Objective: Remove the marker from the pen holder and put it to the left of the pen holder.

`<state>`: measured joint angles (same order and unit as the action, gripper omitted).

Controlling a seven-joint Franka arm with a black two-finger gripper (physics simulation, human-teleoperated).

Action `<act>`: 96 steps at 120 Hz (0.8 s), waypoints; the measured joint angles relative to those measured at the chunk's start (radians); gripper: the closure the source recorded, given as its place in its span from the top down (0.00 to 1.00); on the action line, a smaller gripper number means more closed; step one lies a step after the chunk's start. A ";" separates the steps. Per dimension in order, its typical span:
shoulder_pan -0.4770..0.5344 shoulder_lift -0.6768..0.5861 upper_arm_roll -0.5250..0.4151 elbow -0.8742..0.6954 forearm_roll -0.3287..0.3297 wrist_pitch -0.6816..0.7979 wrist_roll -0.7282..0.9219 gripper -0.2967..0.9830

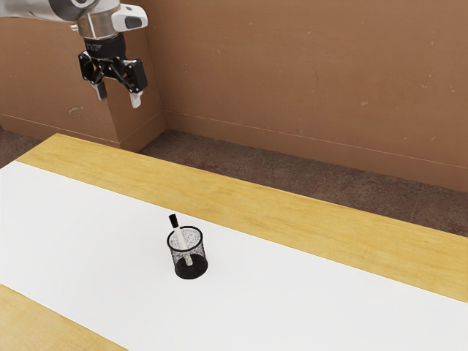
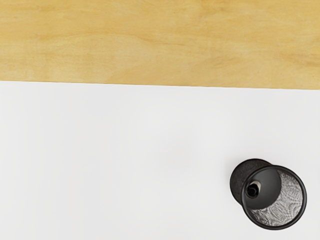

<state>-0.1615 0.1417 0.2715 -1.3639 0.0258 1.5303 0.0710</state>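
Hand point(image 1: 118, 99) hanging open at the exterior view's upper left, its two fingers parted, above the level of the wooden surface point(image 1: 292, 219). Rightward along the white strip point(image 1: 80, 241) covering the surface's middle, the marker point(image 1: 181, 240) stands inside the black mesh pen holder point(image 1: 196, 271), black end up past the rim, tilted toward the exterior view's left.
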 joint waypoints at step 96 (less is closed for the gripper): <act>0.093 0.044 0.052 -0.599 -0.166 0.652 0.037 0.77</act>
<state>-0.0684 0.1859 0.3233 -1.9627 -0.1405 2.1823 0.1083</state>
